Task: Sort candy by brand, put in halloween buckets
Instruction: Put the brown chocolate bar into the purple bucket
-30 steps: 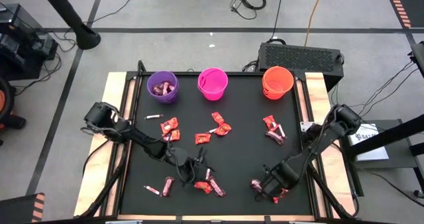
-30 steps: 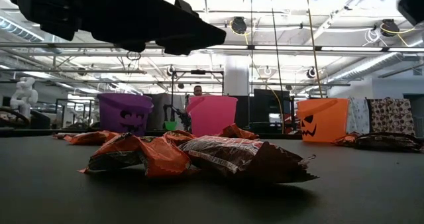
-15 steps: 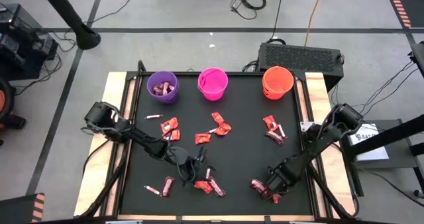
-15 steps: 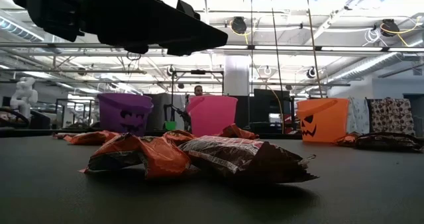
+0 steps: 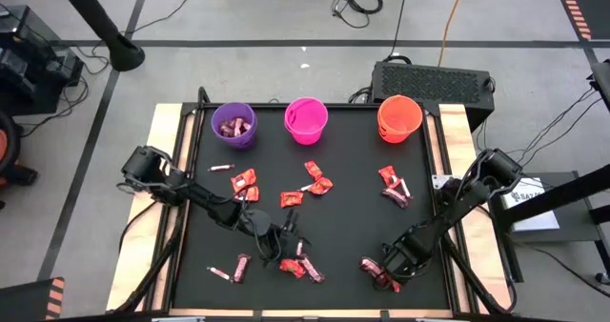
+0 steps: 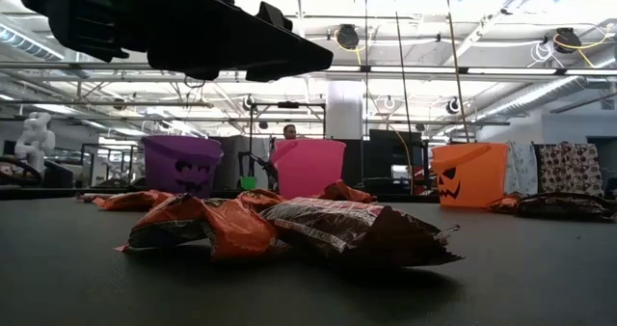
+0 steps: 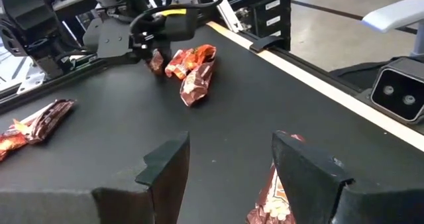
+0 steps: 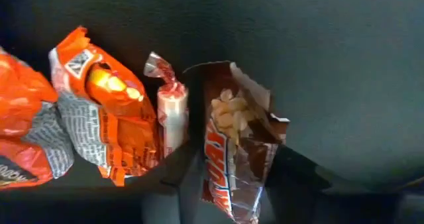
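Three buckets stand along the far edge: purple (image 5: pixel 233 124) with candy in it, pink (image 5: pixel 306 119) and orange (image 5: pixel 399 117). Wrapped candies lie scattered on the black mat. My right gripper (image 5: pixel 383 268) is low at the near right, open. Its fingers stand on either side of a dark maroon candy (image 8: pixel 233 151), which lies beside a pale stick (image 8: pixel 171 114) and an orange candy (image 8: pixel 109 111). My left gripper (image 7: pixel 228 151) is open and empty above the mat's near middle (image 5: pixel 289 234), with a maroon candy (image 7: pixel 271 201) by one finger. My right gripper comes down from above with one finger (image 8: pixel 182 181) on each side of the maroon candy, which lies flat on the mat. I cannot tell whether the fingers touch it.
Candy clusters lie at the mat's middle (image 5: pixel 291 198), left of middle (image 5: pixel 244 181), right (image 5: pixel 393 187) and near middle (image 5: pixel 297 267). Small pieces lie near left (image 5: pixel 238 265). The mat has a raised wooden border (image 5: pixel 167 150). A person shows far behind the table (image 6: pixel 288 131).
My right gripper has eased a little toward the table's left, over the near-right candies.
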